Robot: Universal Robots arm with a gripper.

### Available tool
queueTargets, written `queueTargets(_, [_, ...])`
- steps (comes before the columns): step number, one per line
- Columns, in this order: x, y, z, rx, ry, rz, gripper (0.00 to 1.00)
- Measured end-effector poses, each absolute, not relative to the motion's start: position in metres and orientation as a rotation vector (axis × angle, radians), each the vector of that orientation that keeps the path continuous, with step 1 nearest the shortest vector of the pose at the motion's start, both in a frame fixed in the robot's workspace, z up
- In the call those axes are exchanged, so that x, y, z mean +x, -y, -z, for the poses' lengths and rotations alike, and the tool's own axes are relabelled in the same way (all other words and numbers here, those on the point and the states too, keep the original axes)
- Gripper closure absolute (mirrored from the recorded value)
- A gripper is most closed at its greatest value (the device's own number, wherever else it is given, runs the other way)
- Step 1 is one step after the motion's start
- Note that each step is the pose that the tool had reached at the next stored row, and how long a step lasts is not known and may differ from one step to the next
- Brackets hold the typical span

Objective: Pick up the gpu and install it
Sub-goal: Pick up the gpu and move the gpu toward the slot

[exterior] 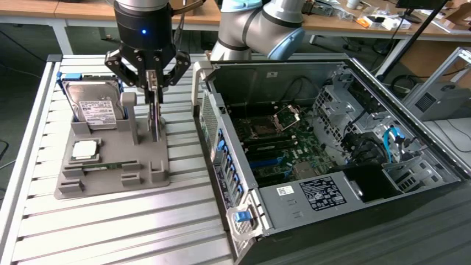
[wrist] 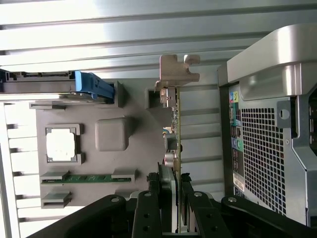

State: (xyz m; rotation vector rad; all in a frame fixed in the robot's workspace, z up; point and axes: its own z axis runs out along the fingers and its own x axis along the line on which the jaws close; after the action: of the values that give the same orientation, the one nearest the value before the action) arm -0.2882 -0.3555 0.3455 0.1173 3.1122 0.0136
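status: fingers [wrist: 167, 191] clamped on the gpu [exterior: 154, 118] | where: card's standing on edge at the grey holder [exterior: 110, 182] on the surface [exterior: 110, 232], beside the open pc case [exterior: 294, 201] | progress: grabbed, not installed yet, can't tell if it's lifted clear

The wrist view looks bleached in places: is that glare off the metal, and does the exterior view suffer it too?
Wrist view: glare whitens the slatted table and the square chip; the gripper, closed on the gpu, is shadowed. Exterior view: light is even, with a soft sheen on the table; the computer case is dim inside.
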Motion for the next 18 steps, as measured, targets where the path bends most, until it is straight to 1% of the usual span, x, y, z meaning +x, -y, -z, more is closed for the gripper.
queueTargets(18, [-0.2882, 0.3555, -0.3524, 0.117, -3.112, -0.015, 0.73])
